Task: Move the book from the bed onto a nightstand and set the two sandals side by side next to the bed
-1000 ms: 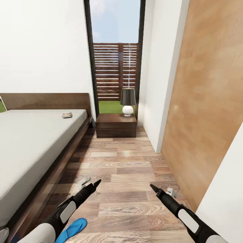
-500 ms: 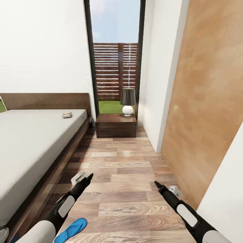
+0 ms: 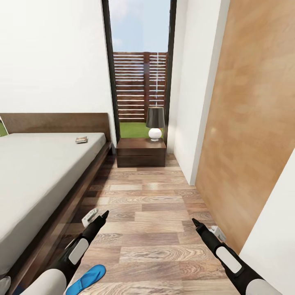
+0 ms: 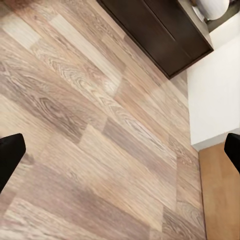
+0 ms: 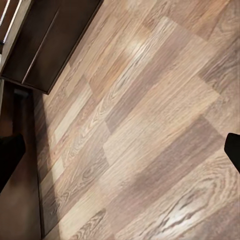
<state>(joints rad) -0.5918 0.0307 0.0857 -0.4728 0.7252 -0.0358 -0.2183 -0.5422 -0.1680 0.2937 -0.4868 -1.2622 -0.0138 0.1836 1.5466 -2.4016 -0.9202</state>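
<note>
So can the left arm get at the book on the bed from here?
Probably not yet. The book lies far up the bed near the headboard, while the left gripper hangs open over the floor well short of it. Nothing blocks it; the base likely needs to roll forward.

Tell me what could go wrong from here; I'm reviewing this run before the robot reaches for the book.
1. The blue sandal lies on the floor beside the left arm, near the base; driving on might run over it or push it.
2. The book sits far up the bed by the headboard, so a long reach over the frame is likely.
3. The nightstand already bears a lamp, which a careless placement might knock.
</note>
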